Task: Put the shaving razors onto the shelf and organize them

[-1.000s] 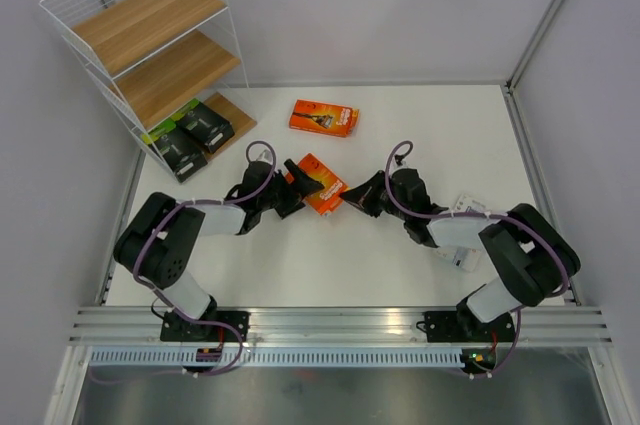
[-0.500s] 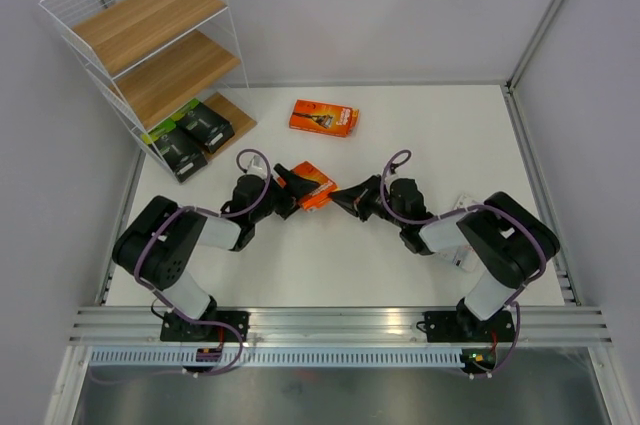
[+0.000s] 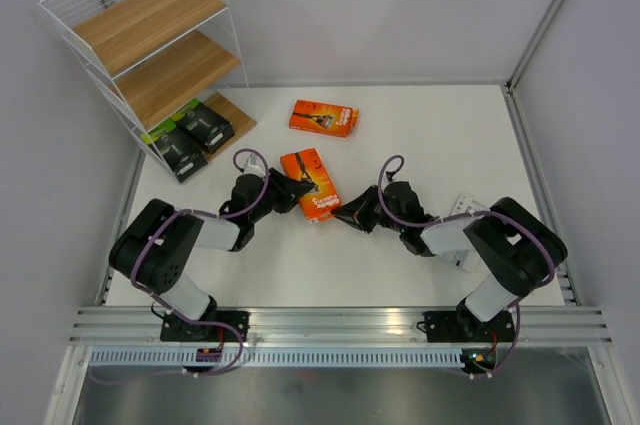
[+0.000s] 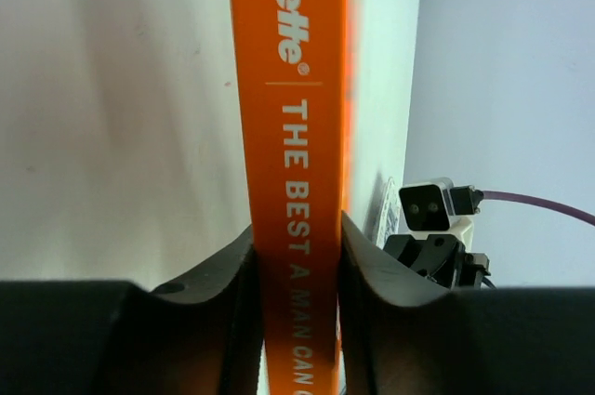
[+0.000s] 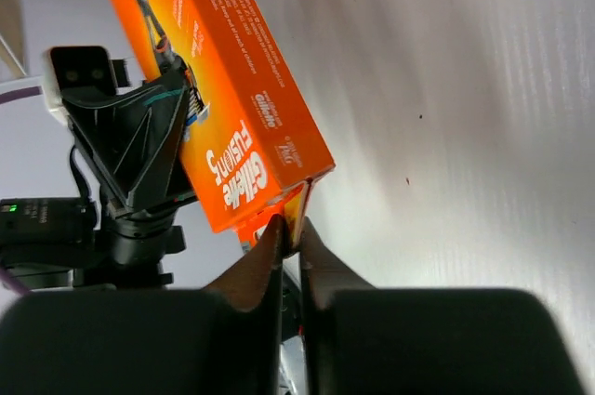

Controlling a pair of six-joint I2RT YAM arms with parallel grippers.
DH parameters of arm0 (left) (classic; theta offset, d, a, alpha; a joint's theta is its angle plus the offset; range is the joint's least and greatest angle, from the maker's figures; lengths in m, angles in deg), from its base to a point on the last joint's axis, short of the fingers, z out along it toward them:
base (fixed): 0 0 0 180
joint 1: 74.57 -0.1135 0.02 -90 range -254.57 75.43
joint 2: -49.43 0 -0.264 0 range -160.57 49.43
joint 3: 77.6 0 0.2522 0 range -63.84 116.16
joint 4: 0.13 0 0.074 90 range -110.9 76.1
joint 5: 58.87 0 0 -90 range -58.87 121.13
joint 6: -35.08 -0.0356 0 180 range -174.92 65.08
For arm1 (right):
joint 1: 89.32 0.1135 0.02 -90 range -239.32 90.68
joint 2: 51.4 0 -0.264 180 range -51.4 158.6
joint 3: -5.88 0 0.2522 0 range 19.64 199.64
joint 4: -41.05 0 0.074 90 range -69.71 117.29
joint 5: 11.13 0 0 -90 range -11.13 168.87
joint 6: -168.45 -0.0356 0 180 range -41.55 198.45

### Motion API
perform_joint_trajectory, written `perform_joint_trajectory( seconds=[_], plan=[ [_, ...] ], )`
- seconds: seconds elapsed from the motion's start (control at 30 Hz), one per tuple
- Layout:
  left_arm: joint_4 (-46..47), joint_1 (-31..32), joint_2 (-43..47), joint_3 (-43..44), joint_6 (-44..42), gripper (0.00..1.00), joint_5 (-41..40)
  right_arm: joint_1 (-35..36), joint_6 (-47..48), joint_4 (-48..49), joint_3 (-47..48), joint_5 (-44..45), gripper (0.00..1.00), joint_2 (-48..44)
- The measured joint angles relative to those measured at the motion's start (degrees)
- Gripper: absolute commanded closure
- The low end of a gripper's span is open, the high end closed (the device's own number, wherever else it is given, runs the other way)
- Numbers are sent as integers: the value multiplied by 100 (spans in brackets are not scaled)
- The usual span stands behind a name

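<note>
The white pack [image 3: 464,207] is partly hidden under the right arm [image 3: 500,245], with parts showing on both sides of it. The two black packs [image 3: 192,140] lie side by side at the foot of the shelf [image 3: 150,35]; whether they rest on its lowest board or on the surface [image 3: 430,135] cannot be told from above. The left wrist view catches only the narrow edge of the orange pack [image 3: 310,185], cut off at top and bottom. From the top view it is unclear whether this pack touches the surface.

The left fingers [image 4: 232,302] pinch this pack across its thin side, one pad flat on each face. The right fingers [image 5: 249,276] are almost pressed together, nipping a thin corner flap at the pack's other end.

Both arms reach low and forward, elbows out, wrists turned inward to face each other across the pack, which sits between them near the middle of the surface. The left arm [image 3: 165,245] ends just left of it, the right arm just below and right of it.

A second orange pack [image 3: 323,117] lies flat farther back, well apart from both.
</note>
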Motion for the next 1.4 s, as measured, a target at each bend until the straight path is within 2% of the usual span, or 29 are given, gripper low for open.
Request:
perform_joint_trajectory(
  seconds=[0.07,0.1,0.2,0.43,0.57,0.67,0.83,1.0,1.2,1.4],
  plan=[
    [-162,4,179,61,-125,70,0,9,286,-509,153,13,69,-181],
    [-256,4,282,114,-251,71,-11,15,476,-839,286,37,58,-284],
    [-647,4,629,304,-623,71,-109,24,1005,-1598,678,125,44,-577],
    [-2024,-319,1379,1029,-1475,71,-142,-227,2006,-3169,1187,444,33,-1617],
    [-2771,-1075,2002,1187,-1720,70,11,-645,2581,-4065,1279,981,33,-2415],
    [-3460,-1674,2441,1519,-1971,70,57,-691,2844,-4336,1274,1379,33,-2841],
    [-4054,-2245,2686,2396,-2306,69,219,-691,2973,-4247,1196,1576,32,-2894],
    [-4197,-2782,2470,2916,-2302,70,505,-691,2905,-3746,1108,1311,41,-2371],
    [-4076,-3069,1998,2933,-2065,69,568,-621,2236,-1976,1132,728,38,-1451],
    [-3556,-3071,1757,2931,-1720,69,551,-225,1582,-575,2297,448,28,-149]
  ],
)
